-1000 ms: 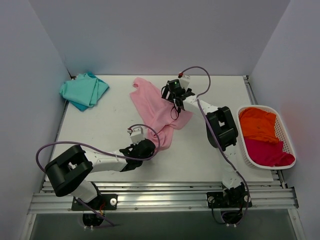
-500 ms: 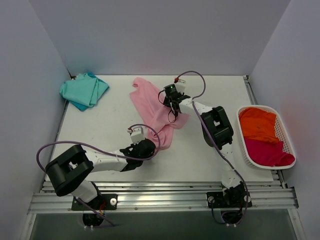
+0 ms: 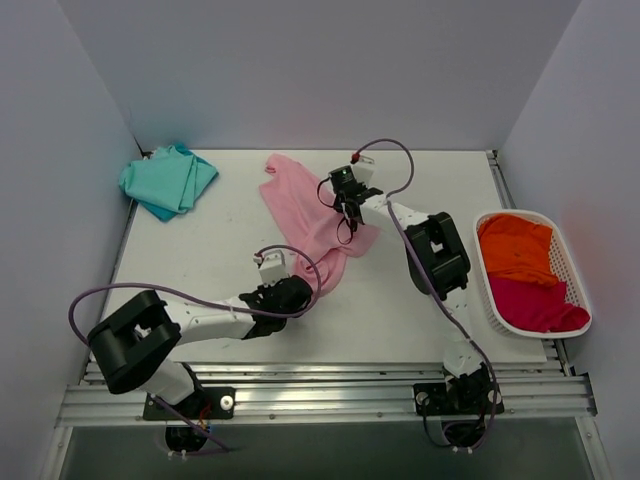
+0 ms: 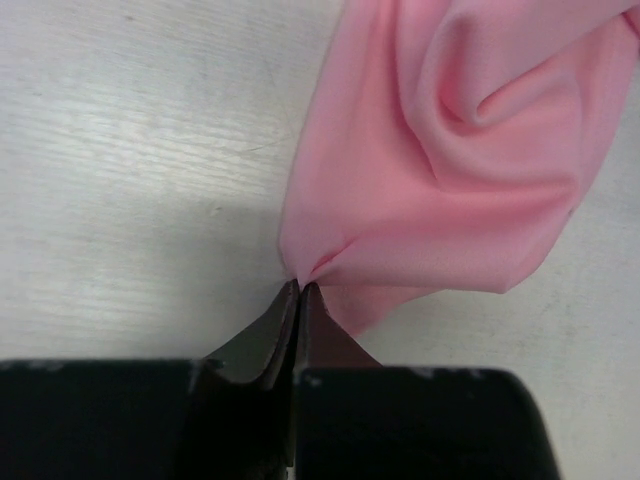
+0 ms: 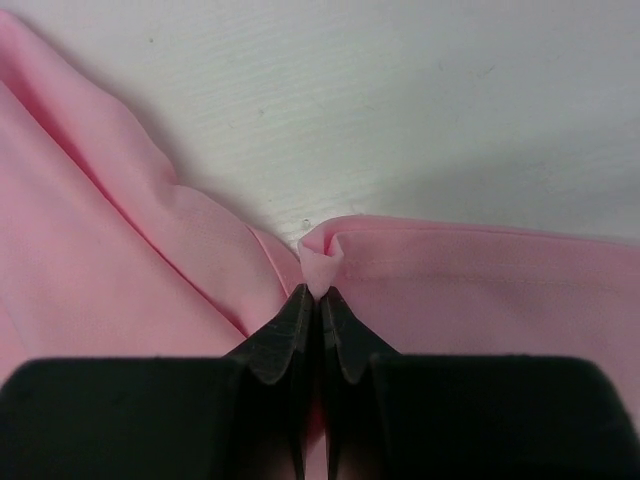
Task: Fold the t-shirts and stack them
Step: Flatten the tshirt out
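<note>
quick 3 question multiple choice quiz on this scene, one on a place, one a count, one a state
1. Where is the teal shirt? A far left corner of the table B near right corner C table's middle
2. How many shirts lie in the white basket? A one B two C four
3. The left gripper is: A open B shut on the pink shirt C shut on nothing
Key: 1 A, it lies bunched at that corner; 2 B, an orange shirt and a magenta shirt; 3 B, its fingertips pinch a pink fold.
</note>
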`<state>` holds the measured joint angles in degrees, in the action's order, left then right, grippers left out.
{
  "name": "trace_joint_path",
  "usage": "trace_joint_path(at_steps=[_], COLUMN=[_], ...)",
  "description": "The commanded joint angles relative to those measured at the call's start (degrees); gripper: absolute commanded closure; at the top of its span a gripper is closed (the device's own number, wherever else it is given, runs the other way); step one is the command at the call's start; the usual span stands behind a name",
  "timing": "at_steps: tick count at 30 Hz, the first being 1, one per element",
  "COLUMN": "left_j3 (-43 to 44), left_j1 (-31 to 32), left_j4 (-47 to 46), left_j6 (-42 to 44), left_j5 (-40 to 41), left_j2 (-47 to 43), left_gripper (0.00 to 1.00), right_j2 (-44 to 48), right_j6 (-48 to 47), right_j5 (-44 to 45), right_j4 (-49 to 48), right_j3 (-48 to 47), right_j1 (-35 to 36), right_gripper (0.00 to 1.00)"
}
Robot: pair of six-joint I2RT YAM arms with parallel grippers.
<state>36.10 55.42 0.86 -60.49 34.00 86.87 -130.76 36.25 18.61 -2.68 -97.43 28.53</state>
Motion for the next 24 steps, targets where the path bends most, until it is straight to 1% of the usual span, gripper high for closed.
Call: trace_joint_path(at_steps=[1, 2, 3, 4, 5, 6, 7, 10, 11, 12, 13, 14, 15, 17, 18, 19, 20, 21, 23, 24], left_j3=[4.76, 5.99, 8.61, 9.86, 11.09, 13.62, 15.04, 19.87, 20.67, 21.46, 23.21, 24.36, 25.76, 31.03, 32.79, 34.64, 38.4, 40.26, 45.43, 46.94], left_j1=[0.22, 0.22, 0.22, 0.22, 0.22, 0.13, 0.13, 0.13, 0.04, -0.05, 0.04, 0.04, 0.04, 0.22, 0.22, 0.39, 0.39, 0.39, 0.48, 0.48], left_j4=[15.7, 17.66, 19.6, 21.18, 23.55, 24.61, 26.89, 29.63, 28.24, 27.18, 25.87, 22.98, 22.35, 22.51, 22.6, 22.69, 22.95, 23.13, 22.87, 22.43], left_j6=[2.65, 4.22, 5.2, 6.25, 9.22, 10.64, 11.79, 15.3, 19.49, 22.05, 24.69, 30.63, 33.04, 38.92, 40.7, 42.37, 45.17, 46.5, 49.75, 50.55], left_j5=[7.21, 8.7, 10.2, 12.65, 13.98, 15.21, 17.4, 20.75, 21.28, 21.11, 21.02, 19.63, 19.18, 17.43, 16.81, 16.02, 15.23, 13.22, 10.31, 7.34], left_j2=[-7.47, -9.68, -12.23, -17.3, -19.78, -22.33, -26.8, -33.84, -35.0, -36.23, -37.72, -38.09, -38.44, -38.44, -38.44, -38.27, -38.18, -38.09, -38.35, -38.62], left_gripper=[0.98, 0.98, 0.98, 0.98, 0.98, 0.98, 0.98, 0.98, 0.98, 0.98, 0.98, 0.98, 0.98, 0.98, 0.98, 0.98, 0.98, 0.98, 0.98, 0.98], right_j2=[11.03, 12.97, 17.51, 20.25, 25.33, 27.9, 30.54, 40.21, 42.32, 46.6, 48.82, 50.85, 54.78, 59.89, 61.31, 62.8, 65.86, 67.37, 71.84, 73.0], right_j6=[-1.0, -1.88, -2.49, -3.02, -4.16, -4.6, -5.13, -6.98, -7.59, -9.08, -10.22, -11.19, -13.29, -14.97, -15.68, -17.16, -17.87, -18.58, -20.07, -20.34], right_j5=[5.46, 6.43, 7.22, 8.62, 9.33, 9.95, 10.65, 10.22, 7.61, 5.84, 3.56, 1.01, -4.75, -10.06, -13.3, -14.73, -16.4, -20.16, -23.26, -24.31], right_j4=[2.41, 2.41, 2.41, 2.41, 4.07, 4.17, 4.26, 3.65, 2.17, 0.5, -0.82, -3.97, -5.66, -8.73, -8.92, -9.01, -9.88, -10.59, -12.6, -12.79], right_j3=[-0.04, 0.13, 0.39, 1.18, 1.54, 1.89, 2.41, 3.47, 4.52, 5.14, 5.84, 6.63, 8.55, 9.53, 9.45, 9.27, 9.27, 9.97, 10.76, 10.85], right_j1=[0.03, 0.03, 0.12, 0.12, 0.21, 0.29, 0.47, 0.91, 0.82, 0.91, 0.91, 0.91, 1.08, 1.35, 1.52, 1.7, 1.87, 1.96, 1.96, 2.05], right_gripper=[1.0, 1.0, 1.0, 1.0, 1.0, 1.0, 1.0, 1.0, 1.0, 1.0, 1.0, 1.0, 1.0, 1.0, 1.0, 1.0, 1.0, 1.0, 1.0, 1.0])
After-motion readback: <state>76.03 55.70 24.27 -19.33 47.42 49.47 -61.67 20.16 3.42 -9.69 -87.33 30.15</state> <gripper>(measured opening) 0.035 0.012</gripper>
